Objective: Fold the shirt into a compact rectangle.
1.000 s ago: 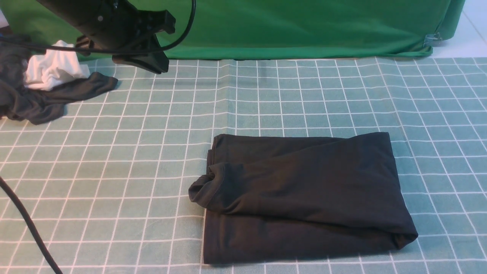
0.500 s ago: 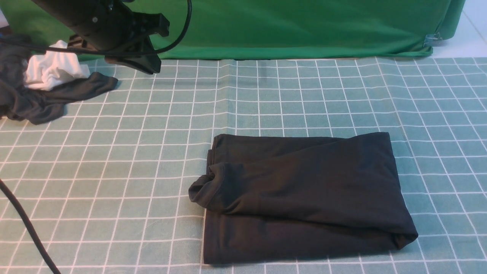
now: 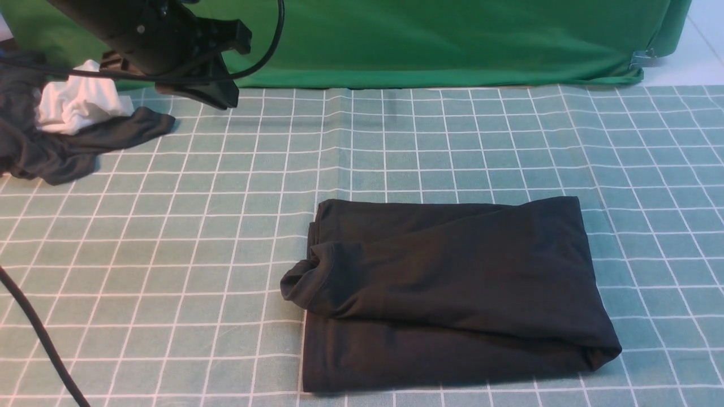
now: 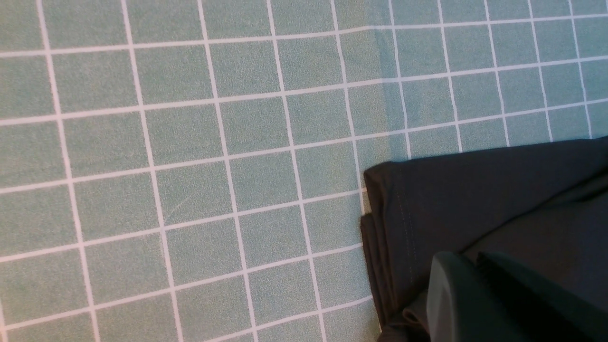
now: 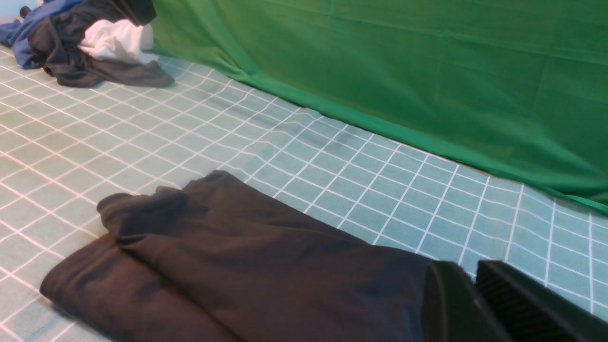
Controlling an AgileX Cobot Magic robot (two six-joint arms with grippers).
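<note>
On the green checked tablecloth (image 3: 169,226), toward the near right of the middle, lies the black shirt (image 3: 452,288), folded into a thick, roughly rectangular bundle. Its upper layer sits at a slight slant over the lower one, and a rounded fold of cloth pokes out at the bundle's left edge. The bottom right corner bulges a little.

The left gripper (image 3: 218,93) hangs above the far left part of the table, well apart from the shirt, with its fingers pressed together and nothing between them. A black cable (image 3: 34,333) runs across the near left corner of the front view.

The right gripper (image 5: 475,285) shows only in its own wrist view, held well above the table. Its two fingers stand close with a thin gap between them, and whether they are parted or closed cannot be told; no cloth is seen caught in them.

At the far left of the table, a dark grey garment (image 3: 62,150) lies crumpled with a white cloth (image 3: 79,104) on it. A green backdrop (image 3: 452,39) hangs behind the table.
</note>
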